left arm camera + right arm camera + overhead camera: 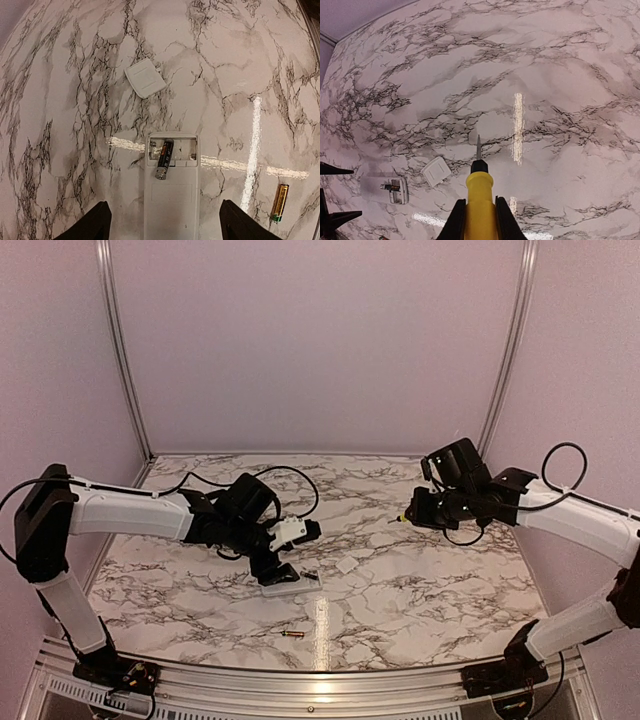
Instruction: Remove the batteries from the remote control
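Remote control [171, 200] lies on the marbled tabletop [75, 100] between the wide-spread fingers of our left hand [167, 220]. One dark battery [164, 159] sits tilted in its open recess; the gold battery [280, 202] lies apart. Our right hand [480, 220] grips a yellow-handled screwdriver [480, 192].

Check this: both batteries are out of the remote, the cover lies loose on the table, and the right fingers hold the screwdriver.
No. Only the gold battery is out, on the table; the left wrist view shows the dark battery in the recess of the remote. The cover lies loose and the right fingers hold the screwdriver.
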Action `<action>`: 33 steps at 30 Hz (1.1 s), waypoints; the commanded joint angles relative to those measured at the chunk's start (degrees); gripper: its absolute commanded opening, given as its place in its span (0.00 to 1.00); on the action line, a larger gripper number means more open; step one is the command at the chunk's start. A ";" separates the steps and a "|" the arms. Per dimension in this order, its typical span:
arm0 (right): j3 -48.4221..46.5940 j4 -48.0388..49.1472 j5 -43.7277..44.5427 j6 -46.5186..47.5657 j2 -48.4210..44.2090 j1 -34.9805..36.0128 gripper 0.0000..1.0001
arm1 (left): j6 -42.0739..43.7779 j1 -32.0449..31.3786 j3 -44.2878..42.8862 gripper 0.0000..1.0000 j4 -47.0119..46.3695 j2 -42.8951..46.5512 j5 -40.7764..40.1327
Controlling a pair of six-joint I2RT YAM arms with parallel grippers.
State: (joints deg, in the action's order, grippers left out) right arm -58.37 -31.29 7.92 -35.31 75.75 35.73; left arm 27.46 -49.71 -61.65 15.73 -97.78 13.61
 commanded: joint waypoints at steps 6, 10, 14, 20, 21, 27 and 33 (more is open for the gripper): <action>-2.83 3.60 -21.07 1.74 -1.94 4.66 0.00 | -1.59 -0.21 5.12 0.81 1.13 2.77 0.22; -3.83 3.68 -23.49 1.24 2.51 10.43 0.00 | -5.77 -0.16 9.99 0.81 -2.32 5.46 0.25; -5.34 4.28 -23.69 0.79 7.20 14.50 0.00 | -9.80 -0.03 12.37 0.81 -5.46 6.45 0.45; -8.05 4.42 -24.07 1.11 12.49 15.69 0.00 | -12.23 0.05 14.30 0.80 -8.70 5.90 1.57; -8.53 4.33 -23.76 1.22 13.19 15.69 0.00 | -12.12 0.01 14.35 0.80 -8.93 5.73 1.49; -11.24 2.86 -21.56 1.75 16.58 15.69 0.00 | -8.23 0.06 13.98 0.82 -8.62 5.07 0.67; -12.19 2.28 -22.39 2.32 19.02 15.77 0.00 | -2.26 0.20 11.68 0.87 -5.64 3.62 -1.62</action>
State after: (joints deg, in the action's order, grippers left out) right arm -68.14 -27.92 -14.87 -34.09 93.41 51.18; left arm 20.43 -49.71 -48.03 8.64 -93.01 13.61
